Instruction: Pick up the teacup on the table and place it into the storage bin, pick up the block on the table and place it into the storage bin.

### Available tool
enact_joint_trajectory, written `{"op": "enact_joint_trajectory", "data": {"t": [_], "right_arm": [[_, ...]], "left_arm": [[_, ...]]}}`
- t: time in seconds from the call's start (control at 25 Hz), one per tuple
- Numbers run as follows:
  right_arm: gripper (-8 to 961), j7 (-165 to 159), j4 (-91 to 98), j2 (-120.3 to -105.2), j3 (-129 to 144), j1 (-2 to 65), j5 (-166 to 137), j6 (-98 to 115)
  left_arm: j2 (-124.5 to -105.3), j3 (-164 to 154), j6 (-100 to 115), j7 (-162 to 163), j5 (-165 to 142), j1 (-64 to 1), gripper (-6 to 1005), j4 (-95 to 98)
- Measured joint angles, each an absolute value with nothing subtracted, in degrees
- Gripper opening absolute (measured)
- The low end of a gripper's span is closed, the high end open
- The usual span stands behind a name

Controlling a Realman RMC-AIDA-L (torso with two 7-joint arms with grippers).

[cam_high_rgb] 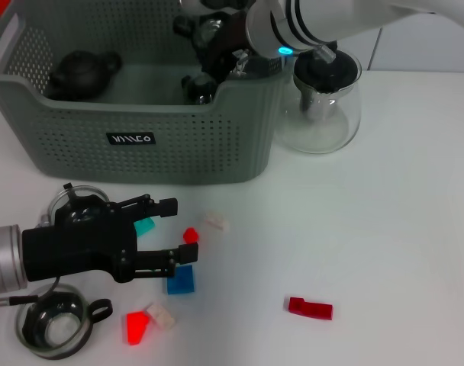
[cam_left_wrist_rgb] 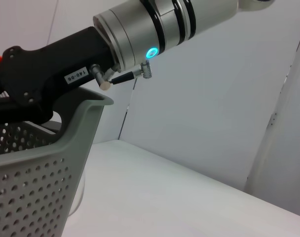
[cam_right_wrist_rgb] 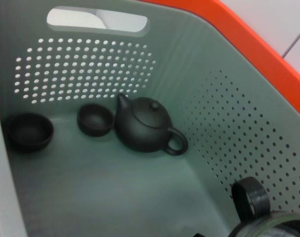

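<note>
Two arms: right gripper [cam_high_rgb: 209, 65] reaches into storage bin [cam_high_rgb: 152, 145], grip unclear; left gripper [cam_high_rgb: 175, 232] released

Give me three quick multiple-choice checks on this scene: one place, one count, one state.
1. Where is the dark teapot? A) in the storage bin B) on the table C) in the glass teapot
2. How many small dark cups lie in the bin? A) one B) two C) four
3. The left gripper is: A) shut on a block B) open C) shut on a cup
Answers: 1 A, it sits on the bin floor, and the right gripper is over that bin; 2 B, two beside the teapot; 3 B, its fingers stand apart by the blocks.
</note>
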State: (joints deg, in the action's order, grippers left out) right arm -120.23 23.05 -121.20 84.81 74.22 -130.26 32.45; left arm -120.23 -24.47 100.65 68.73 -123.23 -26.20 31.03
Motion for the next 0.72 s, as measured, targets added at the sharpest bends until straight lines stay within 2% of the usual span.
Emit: {"op": "enact_joint_trajectory", "data": {"t": [0.72], "right_arm": [[81,-120.59,23.21,-121.20,85.26,73.98,-130.26,33.83]], "left_arm": [[-120.23,-24.61,100.71,68.73,-123.22,-26.37,906,31.02]]}}
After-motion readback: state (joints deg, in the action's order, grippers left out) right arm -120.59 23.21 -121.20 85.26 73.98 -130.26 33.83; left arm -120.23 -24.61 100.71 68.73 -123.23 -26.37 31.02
